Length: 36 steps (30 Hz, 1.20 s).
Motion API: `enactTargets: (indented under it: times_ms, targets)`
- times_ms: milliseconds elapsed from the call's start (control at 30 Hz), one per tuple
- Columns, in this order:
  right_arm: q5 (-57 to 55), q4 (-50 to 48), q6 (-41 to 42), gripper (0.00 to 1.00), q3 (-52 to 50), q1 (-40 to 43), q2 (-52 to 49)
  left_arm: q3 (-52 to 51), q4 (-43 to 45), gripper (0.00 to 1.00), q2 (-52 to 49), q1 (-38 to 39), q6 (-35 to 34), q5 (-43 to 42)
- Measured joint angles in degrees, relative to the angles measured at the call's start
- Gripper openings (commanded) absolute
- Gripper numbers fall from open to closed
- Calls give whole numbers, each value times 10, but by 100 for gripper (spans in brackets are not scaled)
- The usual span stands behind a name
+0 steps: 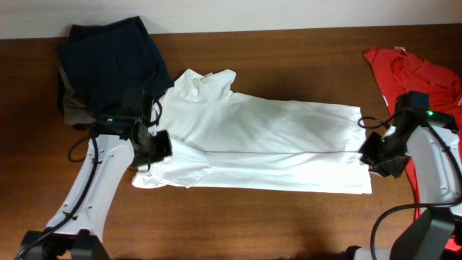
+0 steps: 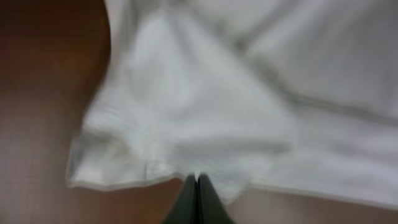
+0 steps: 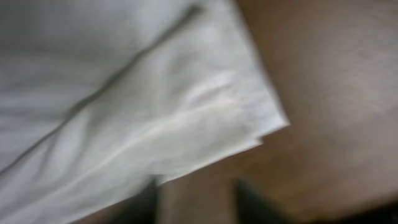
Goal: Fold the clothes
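The white T-shirt (image 1: 267,144) lies flat on the table (image 1: 238,224), its long axis running from the left gripper (image 2: 197,182), fully closed at the sleeve-side edge though I cannot tell if it nips cloth, to the right gripper (image 3: 199,196), fingers apart and empty just beside the hem corner.

The overhead view is sharp and evenly lit from above. The white shirt (image 1: 274,137) is bright, nearly washed out, with soft grey shadows in its folds, and the counter (image 1: 253,217) reads as dull, even brown. Both wrist views are badly blurred: cloth edges smear, and the jaws are dark, unfocused shapes at the bottom edge.
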<state>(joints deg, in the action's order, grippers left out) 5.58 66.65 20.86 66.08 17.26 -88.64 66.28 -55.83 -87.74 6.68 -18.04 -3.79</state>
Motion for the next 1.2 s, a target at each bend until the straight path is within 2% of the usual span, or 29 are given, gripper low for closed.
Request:
enactTargets:
  times_ms: [100,133,167,233,300,367,433,500,667,767,833,900,933,967,1000,1033,1133,1200]
  targets:
    - [25,-67,-17,16,-37,-72,-4,0,49,5,-30,0,2,0]
    - [30,-94,-14,11,-57,-90,-7,0,68,12,-53,0,5,0]
    - [32,-126,-8,4,-77,-100,-9,0,79,14,-79,0,9,0]
    - [34,-172,14,4,-117,-108,-15,0,109,13,-130,0,14,0]
    - [33,-207,24,4,-148,-108,-21,0,109,6,-170,0,15,0]
    - [24,-249,30,4,-180,-108,-29,0,109,5,-203,0,18,-1]
    - [12,-278,33,4,-200,-108,-34,5,110,1,-210,0,18,-2]
    - [-5,-276,53,4,-203,-108,-34,13,102,1,-217,0,18,-3]
    - [-34,-208,97,4,-202,-78,-34,28,4,0,-232,1,-42,-16]
    - [-47,-161,100,4,-198,19,-35,21,-72,1,-243,4,-56,-28]
    - [-63,-87,83,4,-158,85,-38,11,-103,1,-248,34,-58,-29]
    - [-76,-27,73,4,-103,112,-39,7,-106,1,-242,83,-63,-31]
    - [-81,7,63,4,-65,119,-33,5,-104,13,-230,109,-67,-33]
    - [-82,30,57,9,-34,118,-19,4,-104,48,-202,131,-71,-33]
    - [-82,62,52,20,-5,118,-4,9,-106,64,-154,135,-74,-23]
    - [-68,95,30,57,31,118,8,17,-106,68,-138,133,-73,-8]
    - [-29,107,-15,76,81,116,34,76,-81,71,-113,106,-64,58]
    - [0,110,-52,78,80,99,33,94,24,72,-110,79,-32,80]
